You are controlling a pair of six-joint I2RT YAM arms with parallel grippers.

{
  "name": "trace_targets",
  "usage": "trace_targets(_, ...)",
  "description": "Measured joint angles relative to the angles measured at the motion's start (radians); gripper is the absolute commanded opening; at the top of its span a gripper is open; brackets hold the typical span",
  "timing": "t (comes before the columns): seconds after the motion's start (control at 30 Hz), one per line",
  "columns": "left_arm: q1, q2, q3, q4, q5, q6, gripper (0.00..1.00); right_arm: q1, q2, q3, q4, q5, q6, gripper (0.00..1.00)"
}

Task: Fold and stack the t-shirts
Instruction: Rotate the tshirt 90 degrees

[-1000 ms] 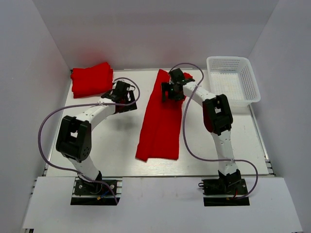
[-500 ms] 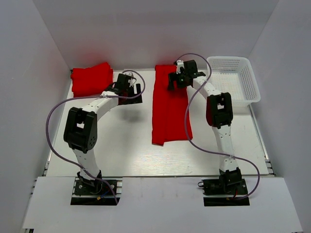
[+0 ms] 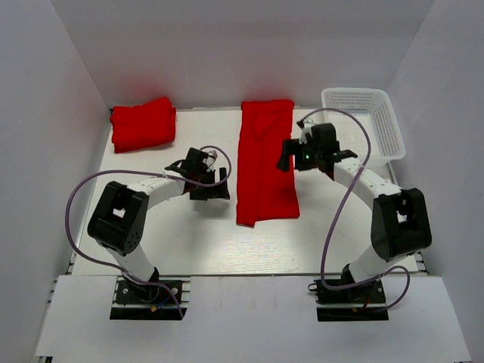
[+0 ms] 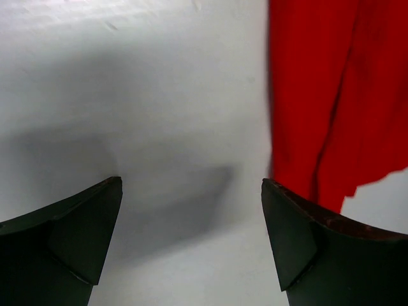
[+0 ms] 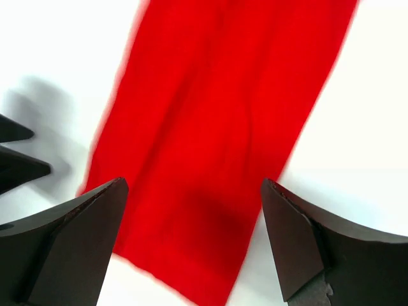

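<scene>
Left gripper point(image 4: 190, 191) wide open, empty, over table point(image 3: 174, 234) just left of long folded t-shirt point(image 3: 265, 162). Right gripper point(image 5: 192, 185) wide open, empty, above that shirt. Folded t-shirt stack point(image 3: 143, 123) far left.

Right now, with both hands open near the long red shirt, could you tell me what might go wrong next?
The t-shirt lies folded lengthwise in loose layers, so the left hand or right hand may pinch only the top layer and pull the fold apart. Its near edge sits slanted, so the next fold could come out crooked.
</scene>
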Motion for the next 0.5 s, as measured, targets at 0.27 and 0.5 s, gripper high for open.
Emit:
trace_targets(0.27,-0.161,-0.124,-0.064,-0.025,-0.047,-0.021,1.00,-0.001,-0.156,-0.397,-0.021,0.020,0.110,0.90)
trace_targets(0.5,-0.300,-0.116,-0.010,-0.091,-0.152,-0.027,0.98,-0.001,-0.292,-0.495,-0.020,0.006,0.154,0.90)
